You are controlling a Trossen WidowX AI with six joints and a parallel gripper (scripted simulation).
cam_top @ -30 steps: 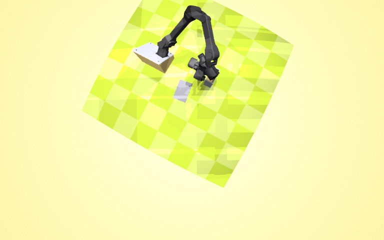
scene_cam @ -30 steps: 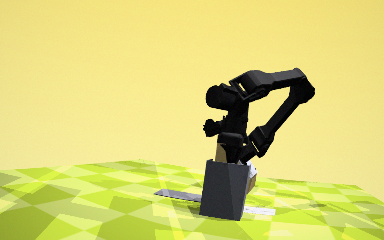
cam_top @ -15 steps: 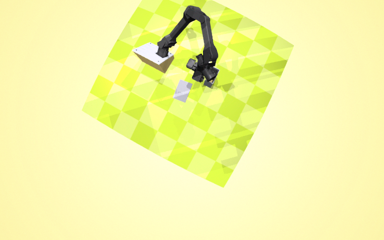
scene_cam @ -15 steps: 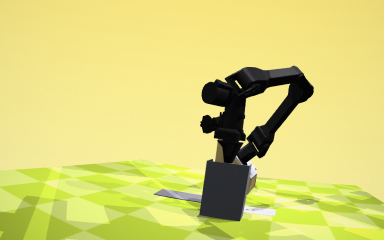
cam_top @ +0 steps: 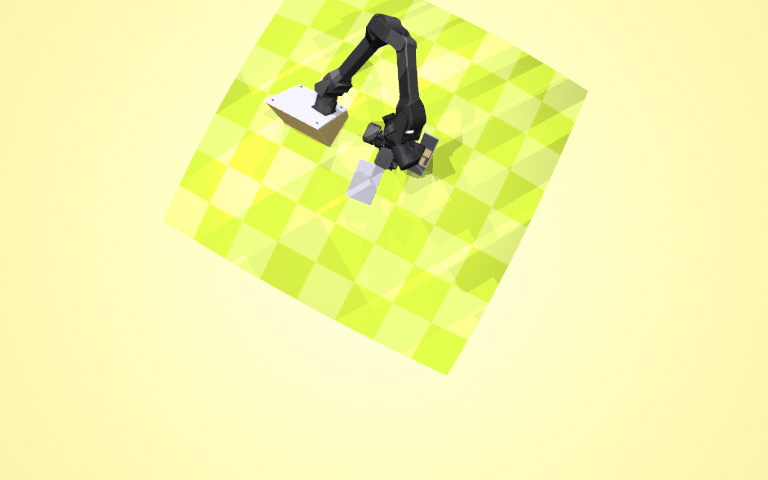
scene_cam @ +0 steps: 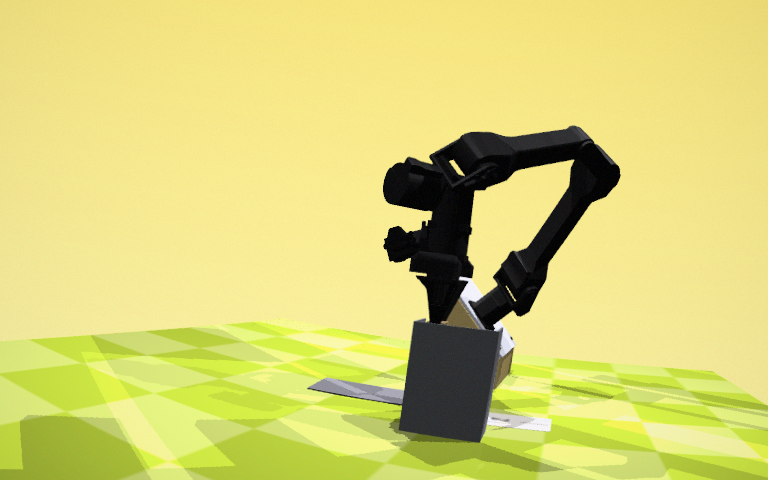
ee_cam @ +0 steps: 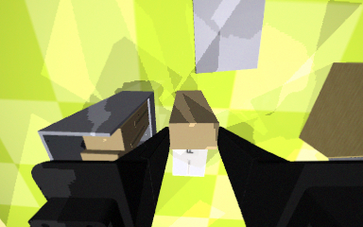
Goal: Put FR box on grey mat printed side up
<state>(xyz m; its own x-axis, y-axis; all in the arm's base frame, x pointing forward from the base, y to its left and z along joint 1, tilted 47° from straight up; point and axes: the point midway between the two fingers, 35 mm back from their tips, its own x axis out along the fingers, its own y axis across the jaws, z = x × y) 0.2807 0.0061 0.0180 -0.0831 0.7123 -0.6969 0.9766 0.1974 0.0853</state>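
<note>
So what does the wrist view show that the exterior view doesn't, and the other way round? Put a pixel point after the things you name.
Only wrist: the gripped box (ee_cam: 194,136) and two boxes in the bin (cam_top: 431,139) (scene_cam: 447,384) (ee_cam: 90,115).
Only exterior: the arm's elbow (cam_top: 385,27) (scene_cam: 597,169).
Both: the bin itself, the mat (cam_top: 364,182) (scene_cam: 357,390) (ee_cam: 229,43) and a white card (scene_cam: 529,425) (ee_cam: 189,166).
</note>
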